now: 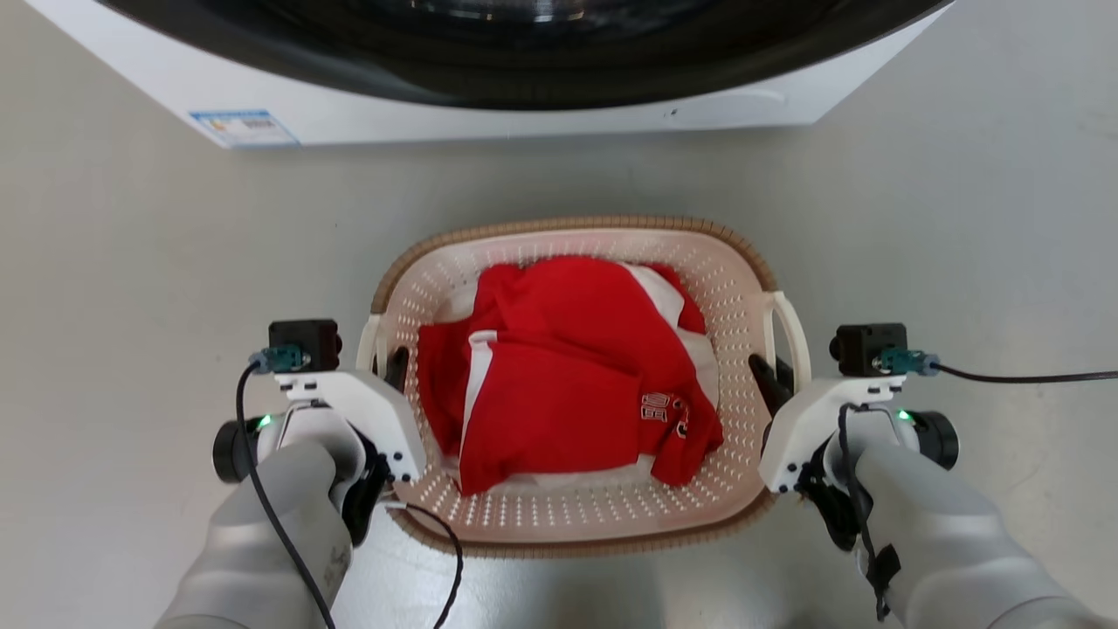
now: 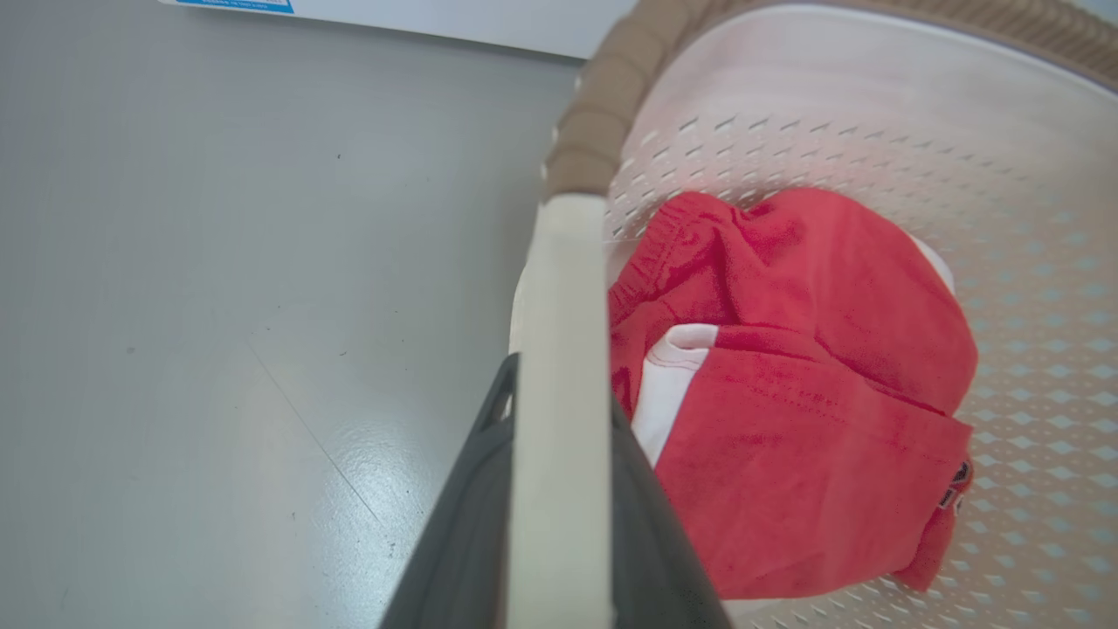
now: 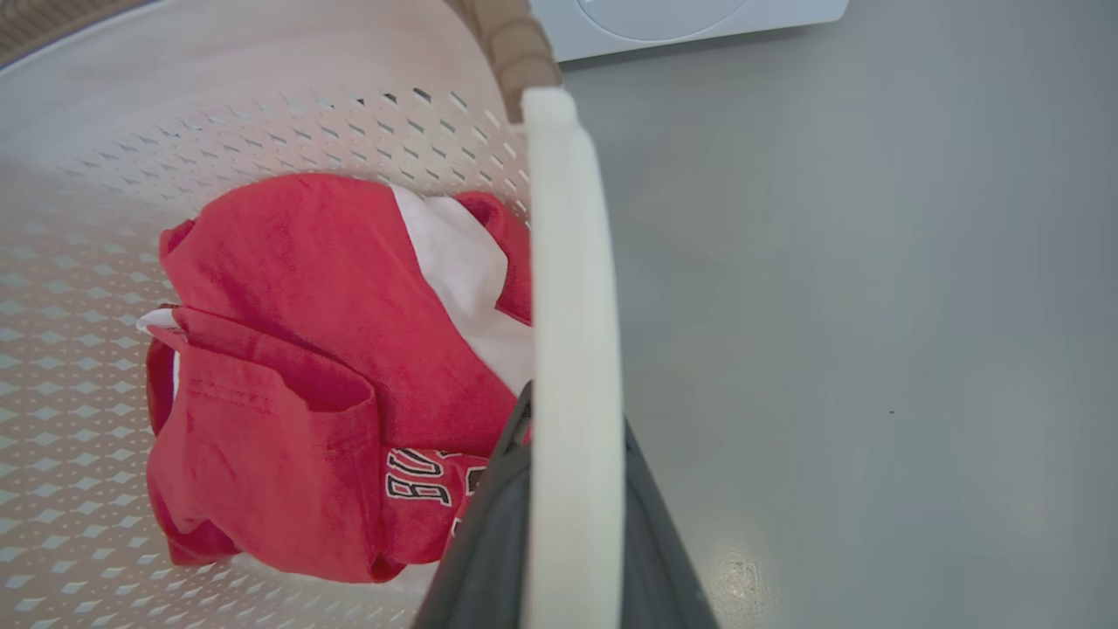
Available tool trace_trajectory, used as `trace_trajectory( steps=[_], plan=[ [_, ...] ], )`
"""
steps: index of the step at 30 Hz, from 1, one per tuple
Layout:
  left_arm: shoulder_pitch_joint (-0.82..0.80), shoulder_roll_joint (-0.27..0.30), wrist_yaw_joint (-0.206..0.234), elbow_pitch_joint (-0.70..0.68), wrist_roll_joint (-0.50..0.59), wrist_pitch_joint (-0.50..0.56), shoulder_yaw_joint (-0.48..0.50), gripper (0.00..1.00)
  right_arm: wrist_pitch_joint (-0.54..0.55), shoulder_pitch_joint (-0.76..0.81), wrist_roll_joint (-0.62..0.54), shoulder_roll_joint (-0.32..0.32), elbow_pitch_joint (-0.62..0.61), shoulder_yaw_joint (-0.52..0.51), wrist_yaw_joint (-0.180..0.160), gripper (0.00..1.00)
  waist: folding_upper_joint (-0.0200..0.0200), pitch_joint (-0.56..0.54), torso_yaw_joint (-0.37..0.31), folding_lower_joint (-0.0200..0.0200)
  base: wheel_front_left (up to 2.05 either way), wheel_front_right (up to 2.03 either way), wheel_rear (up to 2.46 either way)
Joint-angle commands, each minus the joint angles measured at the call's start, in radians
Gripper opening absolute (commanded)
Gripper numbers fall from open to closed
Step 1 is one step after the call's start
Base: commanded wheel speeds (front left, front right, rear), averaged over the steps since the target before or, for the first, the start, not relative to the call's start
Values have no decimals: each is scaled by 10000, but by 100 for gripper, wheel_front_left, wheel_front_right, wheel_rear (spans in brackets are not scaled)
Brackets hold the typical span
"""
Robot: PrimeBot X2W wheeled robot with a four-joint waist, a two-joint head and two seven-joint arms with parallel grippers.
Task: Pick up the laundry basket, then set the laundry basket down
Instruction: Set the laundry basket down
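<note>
The laundry basket (image 1: 576, 517), cream perforated plastic with a brown woven-look rim (image 1: 568, 224), sits between my two arms in the head view and holds red and white clothes (image 1: 568, 367). My left gripper (image 1: 391, 367) is shut on the basket's left white handle (image 2: 559, 288), which runs between the two dark fingers (image 2: 467, 524). My right gripper (image 1: 773, 377) is shut on the right white handle (image 3: 569, 288) in the same way, one dark finger (image 3: 489, 542) on each side. I cannot tell whether the basket rests on the floor or hangs just above it.
A white washer (image 1: 489, 118) with a dark round door stands just beyond the basket, a blue label (image 1: 243, 127) on its front. Grey floor (image 1: 131, 262) spreads to both sides. Cables trail from both wrists.
</note>
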Motion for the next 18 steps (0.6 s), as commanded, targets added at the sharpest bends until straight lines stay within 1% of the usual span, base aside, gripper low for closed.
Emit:
trace_trajectory(
  steps=[1, 18],
  plan=[
    [-243, 376, 90, -55, 154, -114, 279, 0, -221, 99, 81, -204, -32, 151, 17, 0, 0, 387, 121, 0, 0, 0, 0],
    [-849, 273, 363, -794, 1225, -119, 1064, 0, -668, -586, 216, -492, -125, 276, 17, 0, 0, 2004, 413, 0, 0, 0, 0]
  ],
)
